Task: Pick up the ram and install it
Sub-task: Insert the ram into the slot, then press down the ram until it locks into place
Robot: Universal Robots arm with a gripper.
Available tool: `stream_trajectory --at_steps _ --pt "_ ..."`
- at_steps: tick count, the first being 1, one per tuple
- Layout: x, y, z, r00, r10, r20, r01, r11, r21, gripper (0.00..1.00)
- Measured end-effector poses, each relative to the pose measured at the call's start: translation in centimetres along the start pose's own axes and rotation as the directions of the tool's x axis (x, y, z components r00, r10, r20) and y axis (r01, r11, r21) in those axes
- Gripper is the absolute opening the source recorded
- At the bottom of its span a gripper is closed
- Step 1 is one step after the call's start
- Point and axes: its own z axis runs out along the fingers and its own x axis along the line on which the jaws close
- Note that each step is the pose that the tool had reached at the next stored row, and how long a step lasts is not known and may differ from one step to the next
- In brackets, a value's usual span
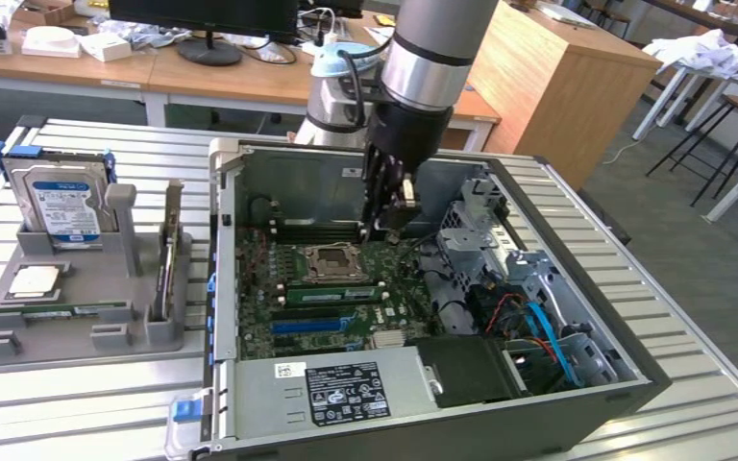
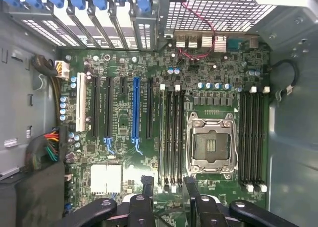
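Released and empty, the end effector (image 2: 167, 183) hangs inside the open computer case (image 1: 626, 379), its two black fingers (image 2: 189, 187) part open with nothing between them but the board below. Straight beneath lies the green motherboard (image 2: 124, 132), matt and crowded. A bank of long black memory slots (image 2: 171, 137) with white end clips runs in line with the gap between the fingers. Just beside it sits the square processor socket (image 2: 211, 145), bare and framed in bright steel. In the exterior view a green strip (image 1: 331, 292) seems to sit in that bank; whether the module is fully seated I cannot tell. Grey sheet-metal walls rise around the board, with a boxy power supply (image 1: 331, 384) at the near edge.

Farther off, on the slatted metal table (image 1: 61, 423) to the exterior view's left, a grey plastic holder (image 1: 74, 336) carries the parts. Another ram (image 1: 59, 309) stick lies flat behind its empty front recess, well apart from the end effector: a long, thin, rigid green stick. Behind it are the square silver processor chip (image 1: 34, 279) and the upright blue-labelled hard drive (image 1: 61, 206).

By my reading the pick is already made. To do such a pick well, grip the stick by its long edges, squarely and near the middle, so it cannot swing. So thin a board tolerates little twisting, and its contact edge should stay untouched.
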Motion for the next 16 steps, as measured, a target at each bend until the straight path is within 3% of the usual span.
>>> stream_trajectory --at_steps 8,16 --pt "0.0 0.02 -1.36 1.0 0.0 0.0 0.0 1.0 0.0 0.37" --pt "0.0 0.02 -1.51 1.0 0.0 0.0001 0.0 1.0 0.0 0.37"
